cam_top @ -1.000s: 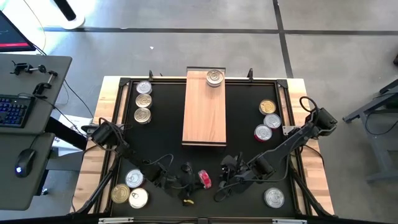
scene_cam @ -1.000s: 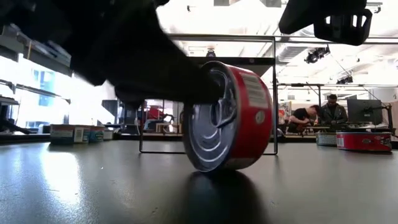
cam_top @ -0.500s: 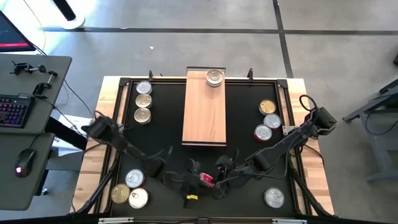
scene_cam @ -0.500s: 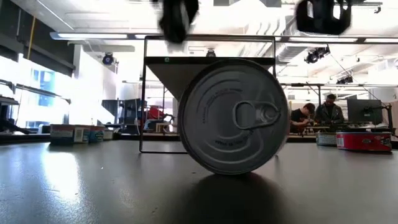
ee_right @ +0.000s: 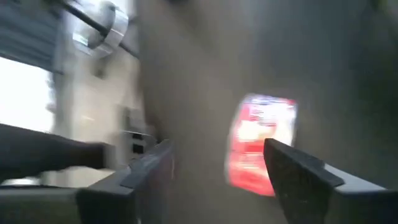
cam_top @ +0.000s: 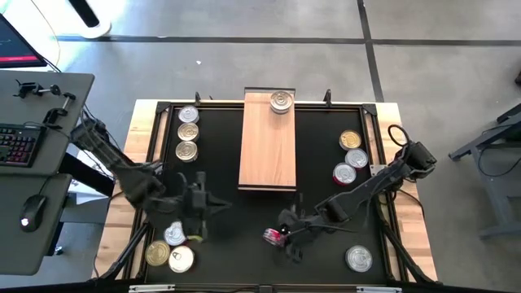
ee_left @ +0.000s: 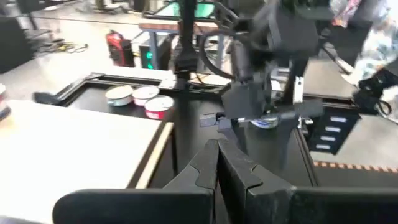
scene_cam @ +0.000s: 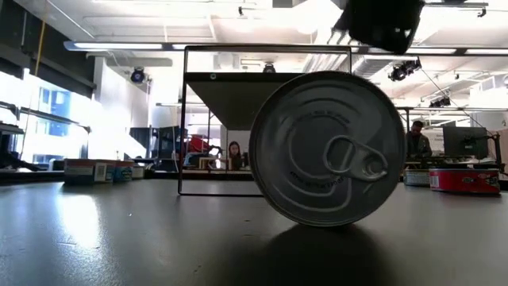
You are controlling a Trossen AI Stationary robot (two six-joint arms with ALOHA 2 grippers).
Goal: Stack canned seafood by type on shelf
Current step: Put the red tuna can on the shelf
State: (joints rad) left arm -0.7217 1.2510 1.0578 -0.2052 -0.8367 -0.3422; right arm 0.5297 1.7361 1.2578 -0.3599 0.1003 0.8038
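Red-labelled tin [cam_top: 273, 236] stands on its rim on the black tabletop [cam_top: 220, 175], silver pull-tab lid facing the low camera, well short of the wooden shelf [cam_top: 268, 142]. Right gripper [cam_top: 291, 238] sits just beside it, fingers spread and seemingly empty. Left gripper [cam_top: 197, 213], pinched closed, hangs farther off.

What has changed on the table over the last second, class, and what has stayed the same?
The left gripper let go of the red-labelled tin, shut, and drew back toward the table's left side. The tin, on its edge, turned its lid to the low camera. The right gripper, open, closed in beside it. The shelf, its one tin and the other tins kept their places.
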